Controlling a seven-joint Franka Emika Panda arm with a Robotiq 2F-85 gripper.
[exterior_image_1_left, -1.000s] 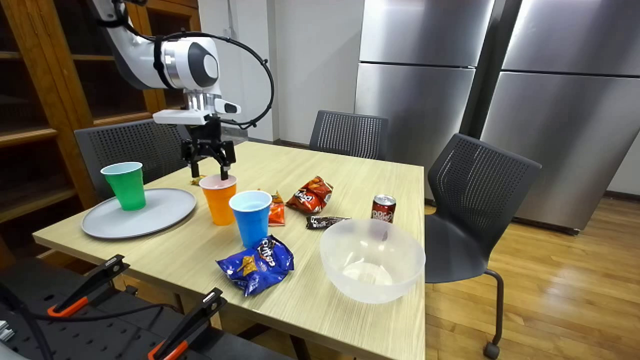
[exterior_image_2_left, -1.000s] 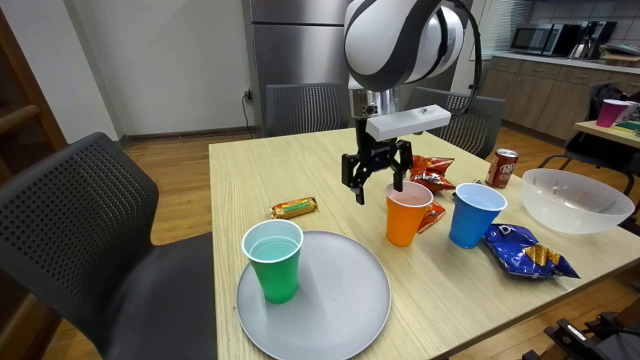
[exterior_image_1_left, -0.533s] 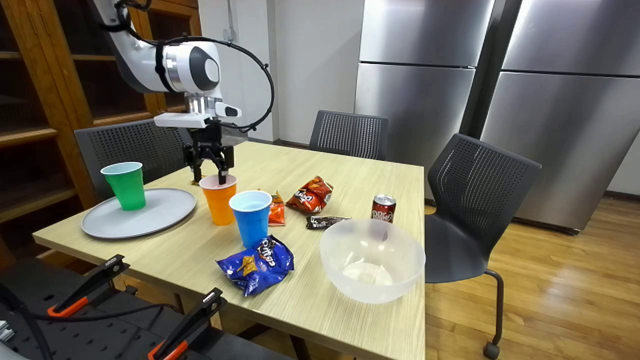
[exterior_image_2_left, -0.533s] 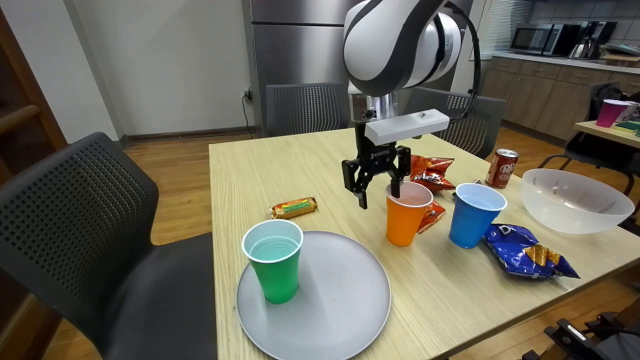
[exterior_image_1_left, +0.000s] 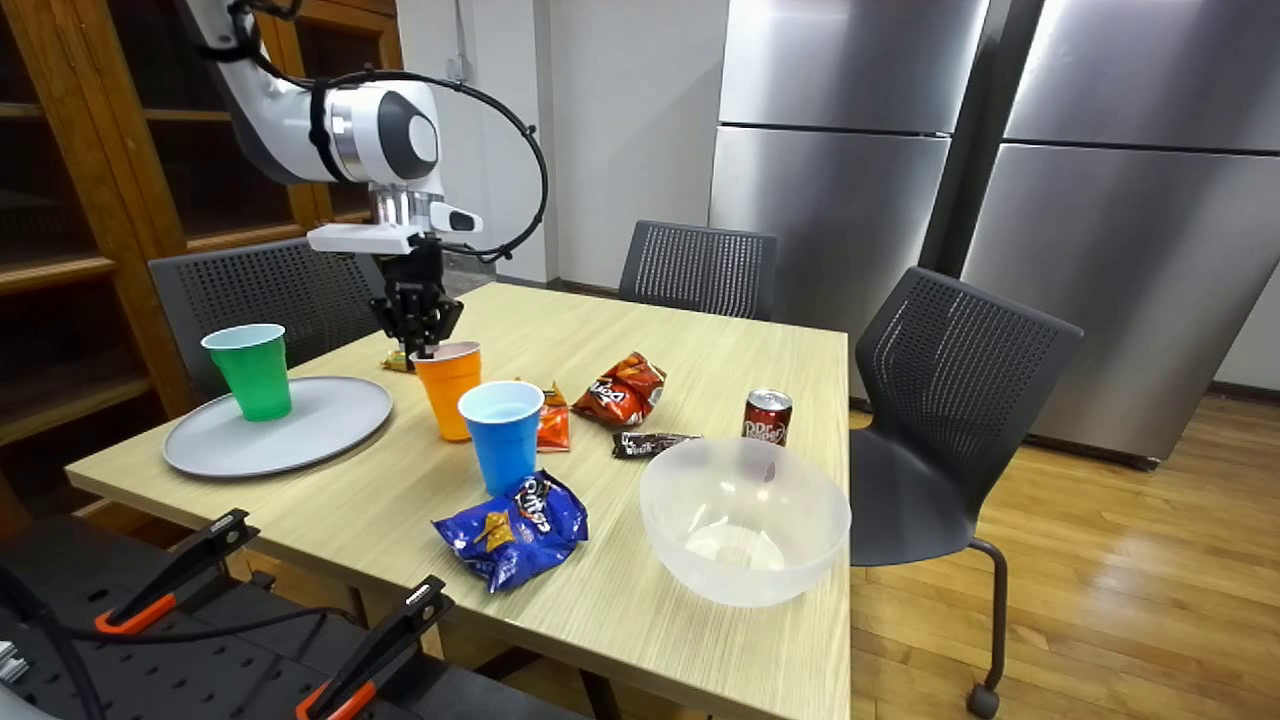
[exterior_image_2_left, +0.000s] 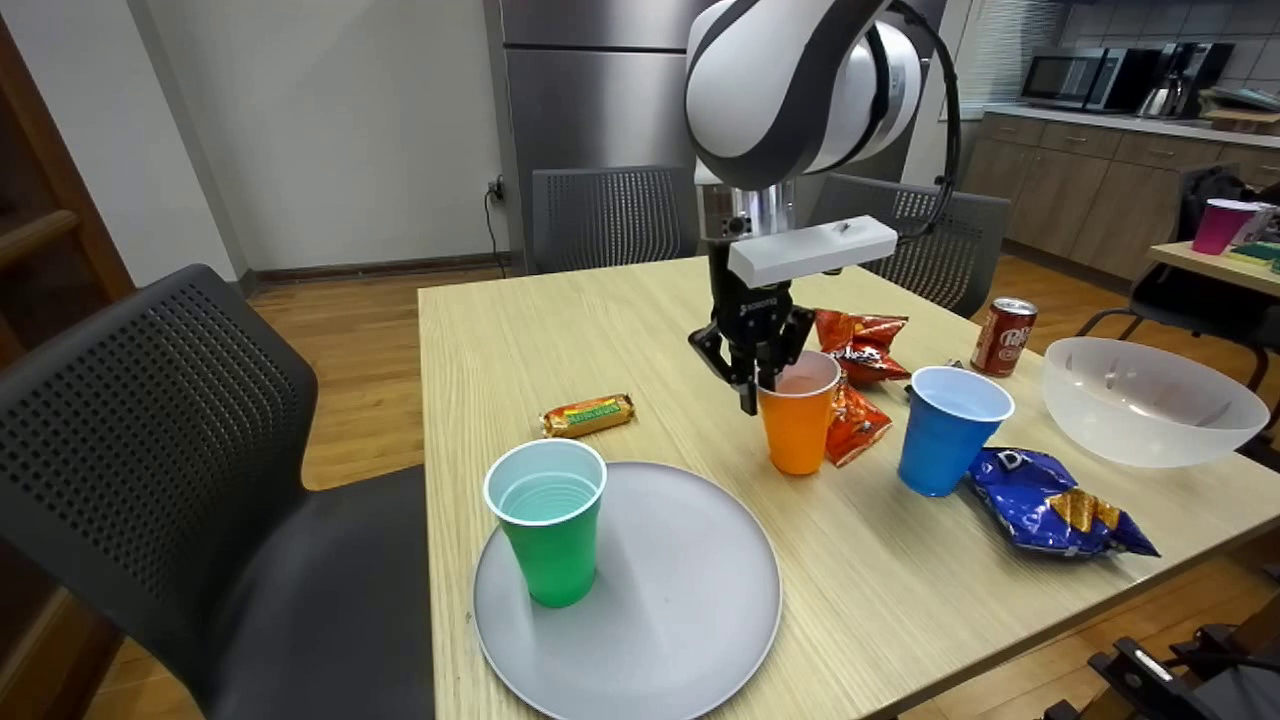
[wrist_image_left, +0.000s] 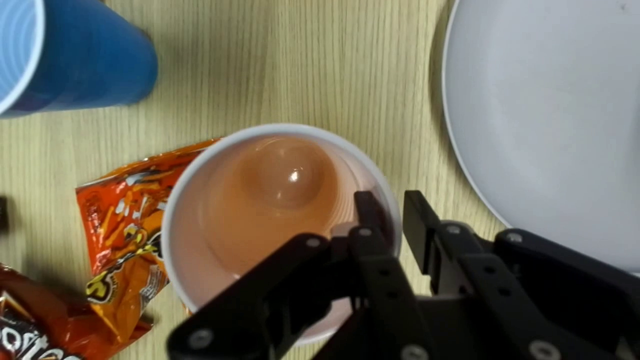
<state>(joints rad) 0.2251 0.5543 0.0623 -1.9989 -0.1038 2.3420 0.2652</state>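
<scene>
My gripper (wrist_image_left: 387, 197) straddles the near rim of an orange cup (wrist_image_left: 270, 225), white inside. In the wrist view one finger is inside the cup by its wall and the other is outside, with a narrow gap between them and the rim passing through it. Bare table shows between the outer finger and the rim. In an exterior view the orange cup (exterior_image_2_left: 795, 430) leans slightly. Close by are a blue cup (exterior_image_2_left: 945, 445), a Cheetos bag (wrist_image_left: 130, 220) and a grey plate (exterior_image_2_left: 680, 620) bearing a green cup (exterior_image_2_left: 555, 550).
A blue Doritos bag (exterior_image_1_left: 520, 530) lies beside the blue cup. Further along are a red Doritos bag (exterior_image_1_left: 620, 390), a dark wrapped bar (exterior_image_1_left: 655, 445), a Dr Pepper can (exterior_image_1_left: 768, 415) and a frosted bowl (exterior_image_1_left: 745, 550). A gold-wrapped candy (exterior_image_2_left: 588, 415) lies behind the plate. Chairs surround the table.
The gripper has lowered slightly and its fingers have drawn much closer together around the rim. The orange cup has shifted a little across the table and tilted.
</scene>
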